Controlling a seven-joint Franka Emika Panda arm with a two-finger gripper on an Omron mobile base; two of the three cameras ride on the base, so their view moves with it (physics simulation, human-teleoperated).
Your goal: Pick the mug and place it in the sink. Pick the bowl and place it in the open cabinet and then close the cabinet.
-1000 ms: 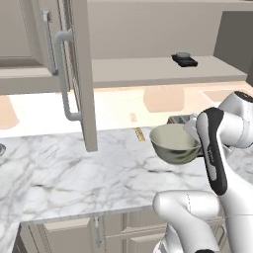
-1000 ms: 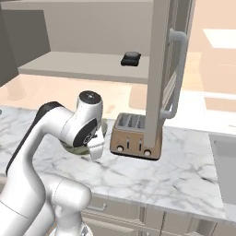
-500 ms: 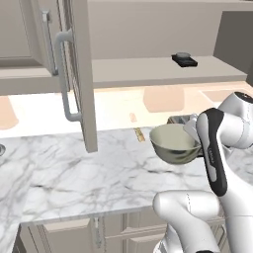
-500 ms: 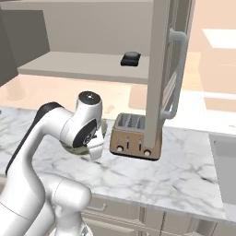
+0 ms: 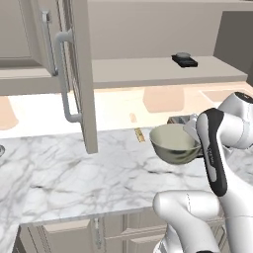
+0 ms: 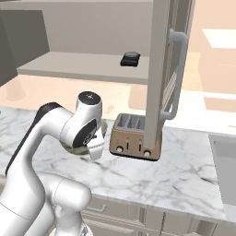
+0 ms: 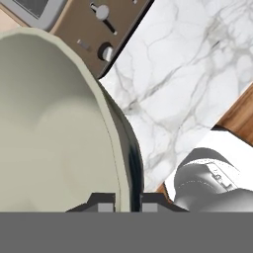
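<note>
Marble counter (image 5: pixel 74 173) runs beneath the open cabinet (image 5: pixel 148 74), whose panelled door (image 5: pixel 79 74) stands swung wide, a small dark object (image 5: pixel 184 60) resting on its inner shelf. The gripper (image 7: pixel 129 201) pinches the rim of the bowl (image 5: pixel 174 143), one fingertip inside the wall and one outside, and carries it clear of the counter, in front of the toaster (image 6: pixel 133 133) and well below the shelf. The sink (image 6: pixel 226 166) lies at the far right edge of the right base view.

By its look the bowl is stiff, glazed and likely slippery, breakable if dropped; held at one side of the rim, its weight hangs off the fingers, so the grasp probably calls for slow, level travel and a lift over the shelf's front edge.

Compared with a second ago, the bowl and arm sit in nearly the same place; any rise is too slight to tell.
</note>
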